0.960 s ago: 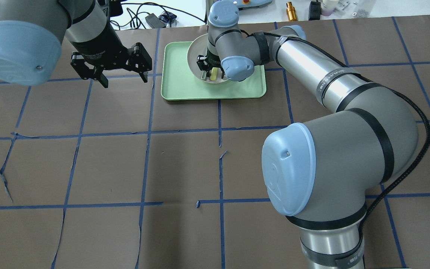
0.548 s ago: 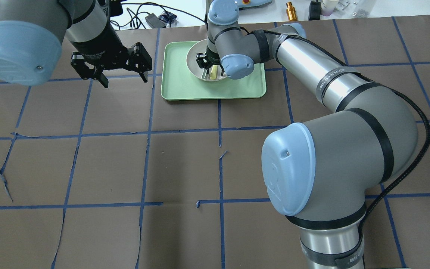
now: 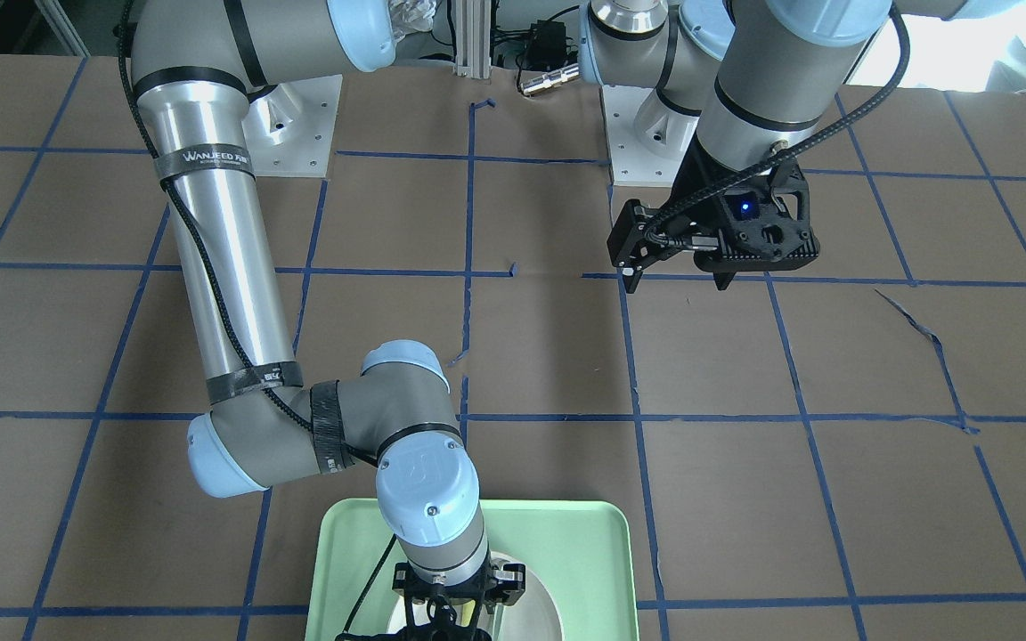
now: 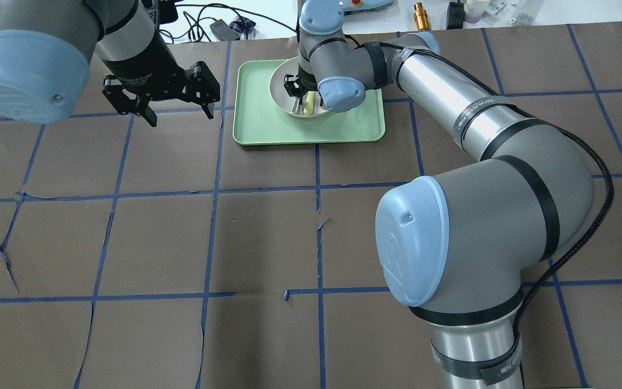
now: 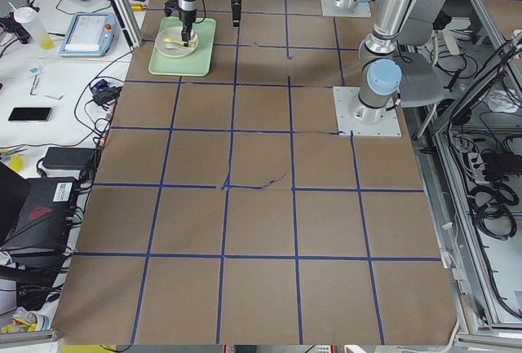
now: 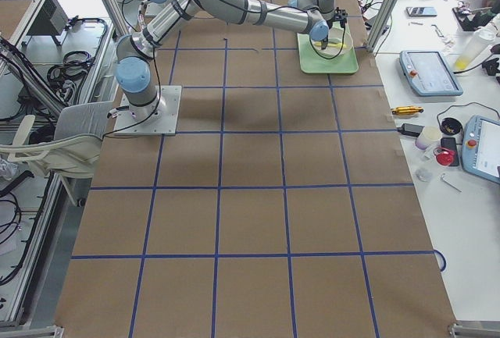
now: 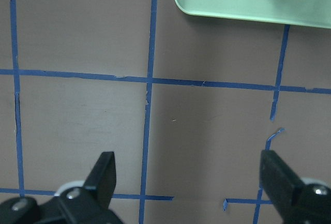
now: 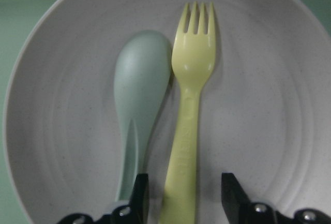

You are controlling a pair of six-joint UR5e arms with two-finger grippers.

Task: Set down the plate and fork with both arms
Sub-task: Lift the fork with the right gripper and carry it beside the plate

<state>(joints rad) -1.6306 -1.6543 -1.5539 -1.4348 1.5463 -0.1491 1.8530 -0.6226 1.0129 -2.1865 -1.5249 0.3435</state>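
Observation:
The white plate (image 8: 269, 105) sits in the mint-green tray (image 4: 268, 127) at the far side of the table. The pale yellow fork (image 8: 189, 105) lies in it beside a grey-green spoon (image 8: 138, 105). My right gripper (image 8: 184, 195) is open, low over the plate, with one finger on each side of the fork's handle and a gap on both sides. In the overhead view the right gripper (image 4: 298, 94) covers part of the plate (image 4: 281, 89). My left gripper (image 4: 180, 117) is open and empty, above the brown table to the left of the tray.
The table is covered in brown paper with blue tape lines. In the left wrist view a corner of the tray (image 7: 248, 1) shows at the top. Cables and small items lie beyond the table's far edge (image 4: 224, 27).
My right gripper has moved a little at the same height over the plate, closing in around the fork's handle. The left arm has not moved.

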